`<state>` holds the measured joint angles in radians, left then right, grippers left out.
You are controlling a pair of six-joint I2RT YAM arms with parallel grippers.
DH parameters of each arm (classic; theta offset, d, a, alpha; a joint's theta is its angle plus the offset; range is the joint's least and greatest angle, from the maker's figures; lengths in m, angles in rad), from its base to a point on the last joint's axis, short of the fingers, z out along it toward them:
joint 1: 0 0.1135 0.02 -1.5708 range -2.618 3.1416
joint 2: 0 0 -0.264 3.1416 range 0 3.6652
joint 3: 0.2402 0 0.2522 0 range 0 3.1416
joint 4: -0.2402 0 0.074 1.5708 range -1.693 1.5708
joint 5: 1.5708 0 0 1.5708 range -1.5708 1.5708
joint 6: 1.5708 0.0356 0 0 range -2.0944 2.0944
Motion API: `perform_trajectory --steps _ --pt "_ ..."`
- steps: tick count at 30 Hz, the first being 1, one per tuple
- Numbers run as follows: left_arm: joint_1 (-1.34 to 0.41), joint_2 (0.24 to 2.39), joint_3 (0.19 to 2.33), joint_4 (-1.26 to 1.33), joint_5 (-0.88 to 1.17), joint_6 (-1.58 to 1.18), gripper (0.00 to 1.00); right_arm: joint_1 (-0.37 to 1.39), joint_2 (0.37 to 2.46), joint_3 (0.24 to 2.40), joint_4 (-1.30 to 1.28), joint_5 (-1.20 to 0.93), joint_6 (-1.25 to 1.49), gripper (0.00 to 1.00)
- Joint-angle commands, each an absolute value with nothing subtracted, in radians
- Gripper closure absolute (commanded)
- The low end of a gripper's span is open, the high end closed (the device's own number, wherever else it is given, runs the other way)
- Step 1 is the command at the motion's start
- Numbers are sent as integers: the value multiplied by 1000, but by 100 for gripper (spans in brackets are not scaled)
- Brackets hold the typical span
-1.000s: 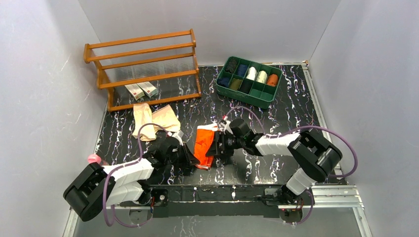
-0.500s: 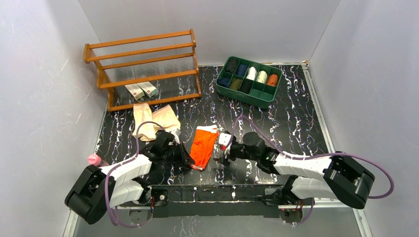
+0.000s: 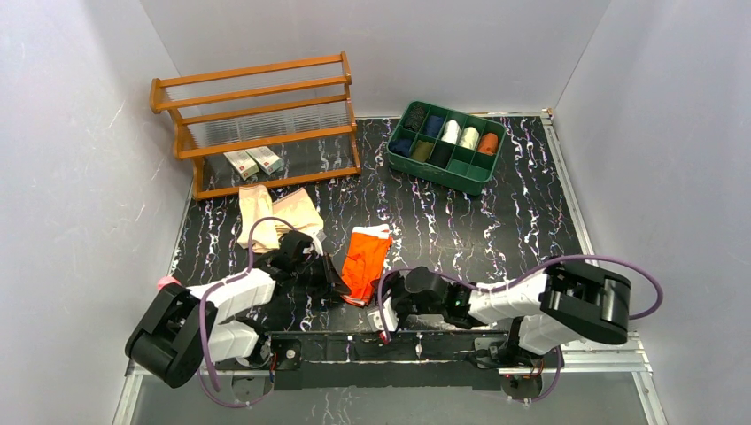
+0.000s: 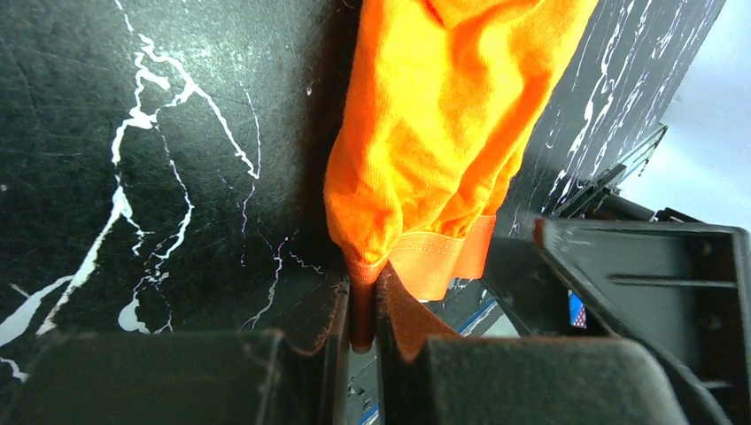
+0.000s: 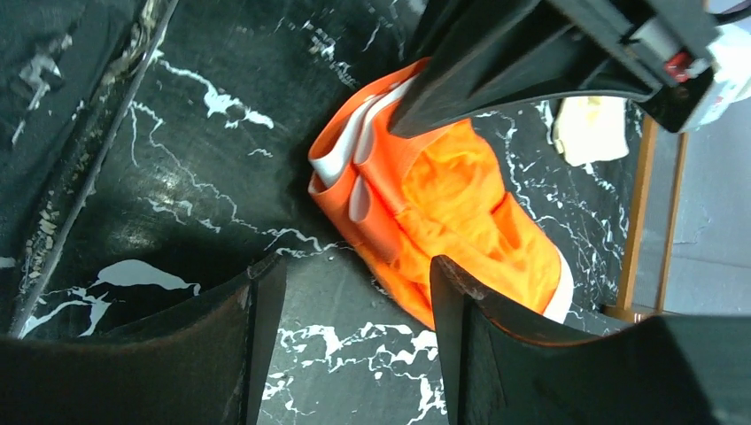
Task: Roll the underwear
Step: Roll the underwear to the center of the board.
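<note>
The bright orange underwear (image 3: pixel 366 261) with white trim lies folded into a narrow strip on the black marbled table. My left gripper (image 3: pixel 340 287) is shut on its near hem, and the left wrist view shows the cloth (image 4: pixel 434 133) pinched between the fingers (image 4: pixel 361 310). My right gripper (image 3: pixel 386 315) is open and empty, low over the table just near-right of the garment. The right wrist view shows the orange cloth (image 5: pixel 452 212) ahead of the spread fingers (image 5: pixel 354 336). The tan underwear (image 3: pixel 276 214) lies loose at the back left.
A green divided tray (image 3: pixel 483 174) with several cloth rolls stands at the back right. A wooden rack (image 3: pixel 257 124) with two small boxes (image 3: pixel 254 162) stands at the back left. A pink object (image 3: pixel 166 283) lies at the left edge. A metal rail (image 3: pixel 443 341) runs along the front.
My right gripper has let go of the orange underwear and drawn back toward the front edge. The garment has settled flat. My left gripper has kept its hold.
</note>
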<state>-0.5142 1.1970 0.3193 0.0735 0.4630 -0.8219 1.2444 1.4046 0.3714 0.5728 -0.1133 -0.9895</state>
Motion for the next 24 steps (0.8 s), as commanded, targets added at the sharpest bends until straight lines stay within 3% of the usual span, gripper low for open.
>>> perform_trajectory --steps 1,9,24 --pt "-505 1230 322 -9 461 -808 100 1270 1460 378 703 -56 -1087 33" --pt "-490 1260 324 -6 467 -809 100 1291 1522 384 748 -62 -1118 32" --pt "-477 1283 331 -9 479 -797 100 1298 1593 412 769 -117 -1120 49"
